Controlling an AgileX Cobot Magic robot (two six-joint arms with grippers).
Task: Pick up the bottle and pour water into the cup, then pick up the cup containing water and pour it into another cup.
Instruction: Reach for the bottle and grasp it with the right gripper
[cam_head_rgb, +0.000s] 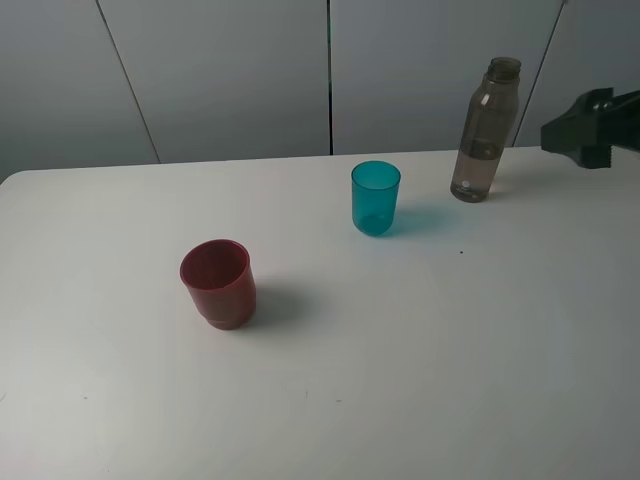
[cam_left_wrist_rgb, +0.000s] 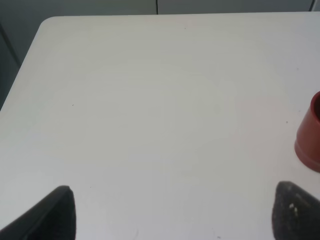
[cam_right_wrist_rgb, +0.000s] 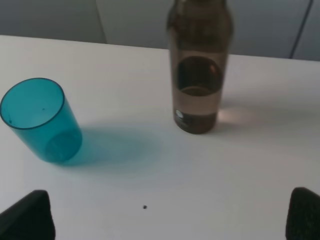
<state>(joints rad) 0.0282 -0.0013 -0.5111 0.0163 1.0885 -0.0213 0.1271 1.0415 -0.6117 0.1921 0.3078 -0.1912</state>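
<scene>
1. Our right gripper (cam_right_wrist_rgb: 167, 217) hangs right of the bottle (cam_head_rgb: 485, 125), apart from it, fingers spread and holding nothing.
2. Our left gripper (cam_left_wrist_rgb: 175, 212) hovers over the table (cam_head_rgb: 420, 380), likewise spread, near the red cup (cam_head_rgb: 218, 283).
3. The bottle stands upright at the back right, partly filled with water.
4. The teal cup (cam_head_rgb: 375, 198) stands near, to its left; both cups look empty.

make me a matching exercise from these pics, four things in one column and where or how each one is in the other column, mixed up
Column one:
1. bottle
2. teal cup
3. red cup
4. right claw

Column two:
a. open, holding nothing
b. leftmost of the three containers in the high view
c. stands between the other two containers
d. uncapped, with water in its lower part

Pairs: 1-d, 2-c, 3-b, 4-a
</scene>
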